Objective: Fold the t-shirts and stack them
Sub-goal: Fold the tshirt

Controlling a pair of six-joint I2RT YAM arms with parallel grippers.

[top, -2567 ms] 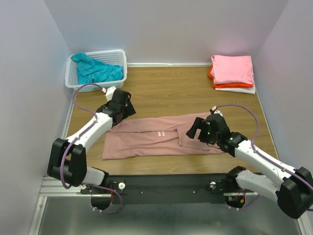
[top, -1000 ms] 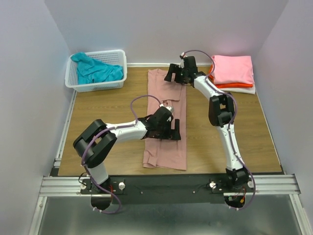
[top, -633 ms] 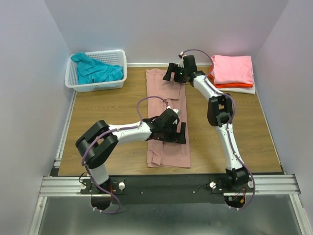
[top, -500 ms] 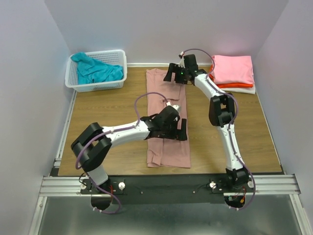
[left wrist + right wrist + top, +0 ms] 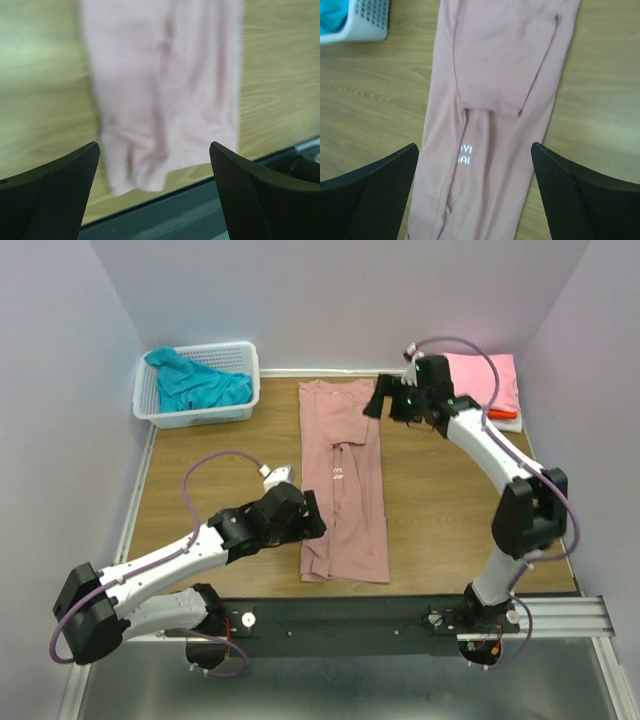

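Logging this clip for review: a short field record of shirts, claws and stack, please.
work piece: dusty-pink cloth t-shirt, long narrow strip flat on wooden table
left claw: open, empty, beside strip's near left edge
right claw: open, empty, by strip's far right edge
waiting: crumpled teal shirt in white plastic lattice basket
stack: folded bright pink shirt on top, far right
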